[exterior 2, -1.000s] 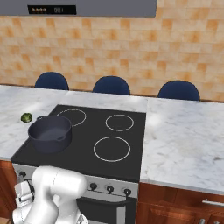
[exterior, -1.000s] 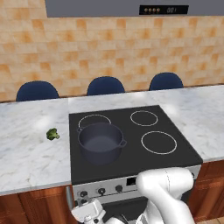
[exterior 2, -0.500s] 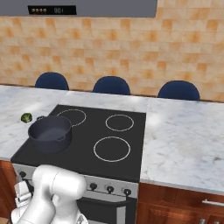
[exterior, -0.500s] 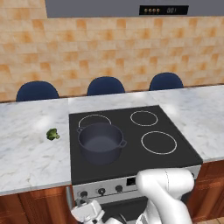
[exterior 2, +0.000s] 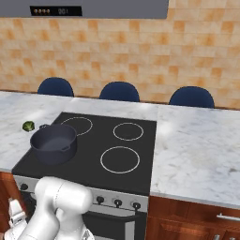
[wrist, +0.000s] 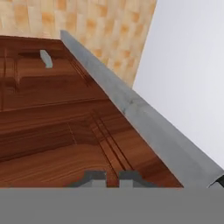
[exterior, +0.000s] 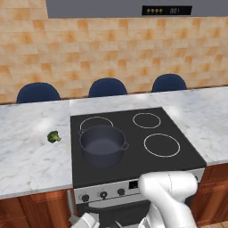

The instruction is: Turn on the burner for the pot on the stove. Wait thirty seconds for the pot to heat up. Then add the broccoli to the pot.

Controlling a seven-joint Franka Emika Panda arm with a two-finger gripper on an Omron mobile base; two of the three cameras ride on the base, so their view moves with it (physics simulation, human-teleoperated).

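Observation:
The dark blue-grey pot (exterior: 102, 144) (exterior 2: 54, 143) stands lidless on the front-left ring of the black glass stove (exterior: 169, 162) (exterior 2: 140, 154). On the marble counter left of the stove lies the small green broccoli (exterior: 54, 136) (exterior 2: 28, 125). Small dark knobs (exterior: 103, 194) (exterior 2: 118, 202) line the silver front panel. My gripper (wrist: 111, 178) hangs low, below counter height in front of the lower cabinets, left of the stove front (exterior: 83, 220) (exterior 2: 16, 212). Its finger tips sit close together with nothing between them, and they face a brown wooden cabinet door.
Three dark blue chair backs (exterior: 107, 87) rise behind the counter. A range hood with a small display (exterior: 165, 10) hangs above. In the hand view a grey counter edge (wrist: 144, 122) runs diagonally, with a cabinet handle (wrist: 45, 58) at upper left. Marble counter (exterior: 209, 116) extends on both sides.
The jaws have closed from partly open to shut. The hand stays low in front of the cabinets; pot and broccoli have not moved.

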